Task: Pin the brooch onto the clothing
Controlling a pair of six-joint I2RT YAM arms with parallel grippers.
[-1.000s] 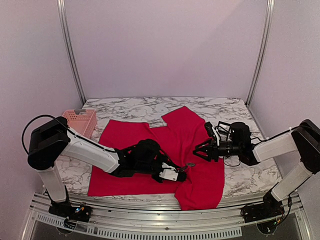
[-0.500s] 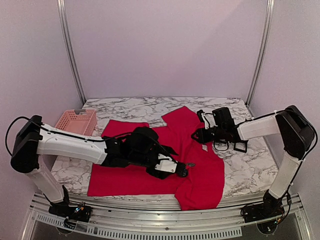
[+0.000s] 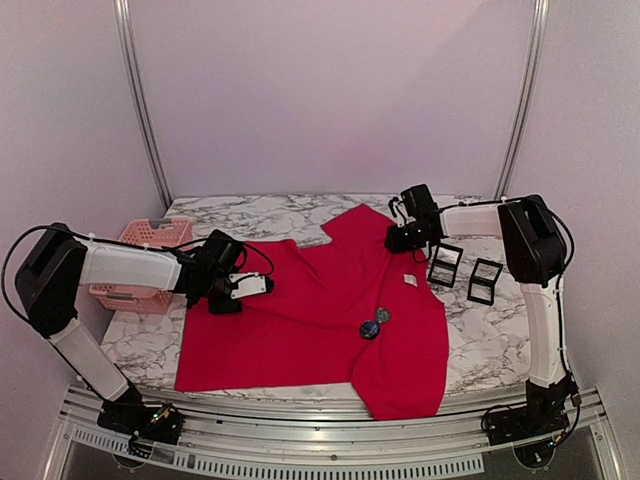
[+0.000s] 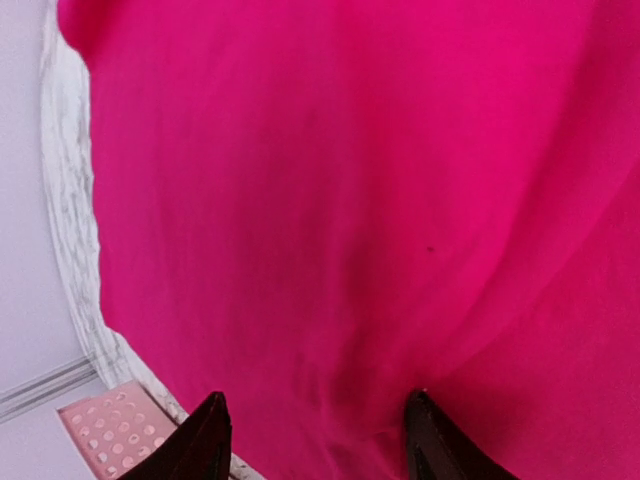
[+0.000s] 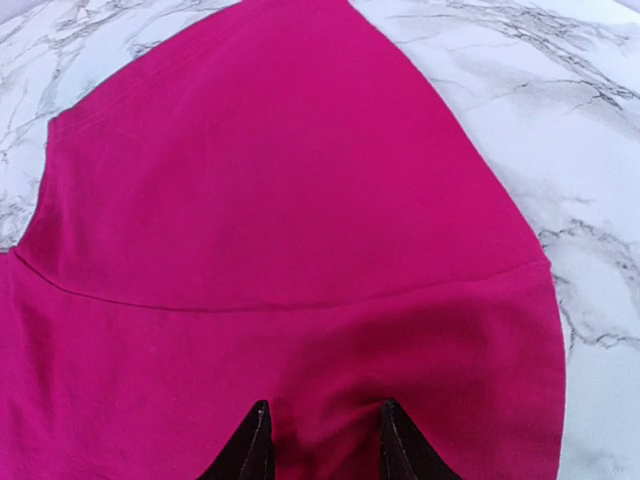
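At the far left the pink basket [image 3: 150, 238] sits just beside the red T-shirt [image 3: 300, 320], which lies spread across the middle of the bench [image 3: 500, 340]. The left pincer [image 4: 315, 440] hangs released over the shirt's left part. The brooch [image 3: 375, 322] rests on the shirt right of centre, well apart from both arms. It looks placed, probably pinned, though its clasp cannot be seen. The right pincer [image 5: 322, 440] stands released over the far sleeve, left of two black cases [image 3: 443, 264].
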